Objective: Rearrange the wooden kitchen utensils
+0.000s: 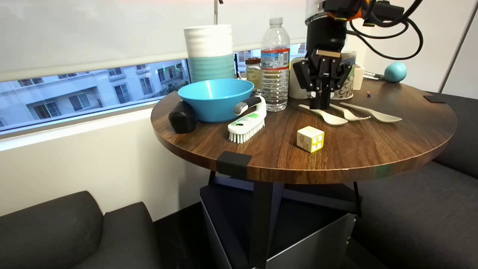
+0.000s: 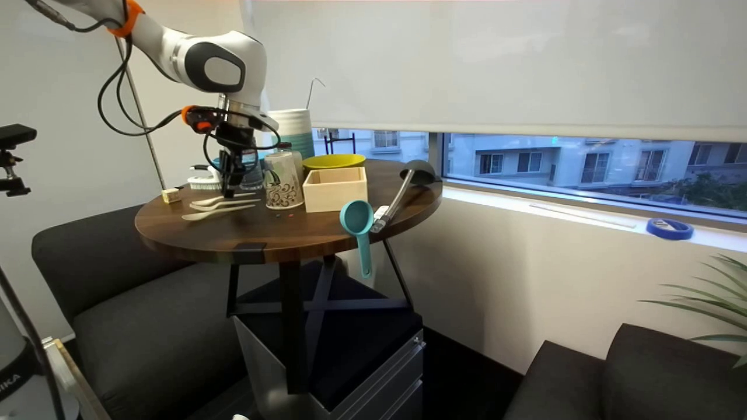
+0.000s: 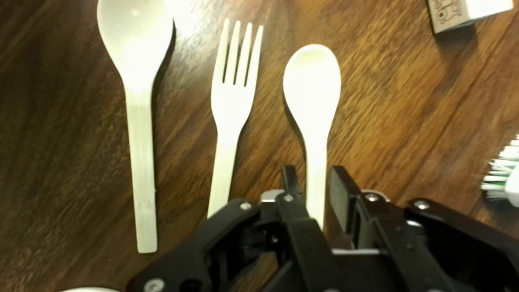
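Three pale wooden utensils lie side by side on the round table. In the wrist view they are a large spoon (image 3: 140, 101), a fork (image 3: 231, 113) and a smaller spoon (image 3: 313, 93). In an exterior view the smaller spoon (image 1: 332, 118), the fork (image 1: 351, 114) and the large spoon (image 1: 384, 116) also show. My gripper (image 3: 314, 178) points down, its fingers part-way open on either side of the smaller spoon's handle. Gaps show between handle and both fingers. The handle's end is hidden behind the gripper. The gripper also shows low over the table in both exterior views (image 1: 322, 101) (image 2: 229, 191).
A yellow-white block (image 1: 310, 139) and a white brush (image 1: 248, 121) lie toward the table's edge. A blue bowl (image 1: 216, 99) and a water bottle (image 1: 275, 82) stand beyond. A patterned cup (image 2: 283, 181), a wooden box (image 2: 335, 195) and a teal scoop (image 2: 357, 219) are close by.
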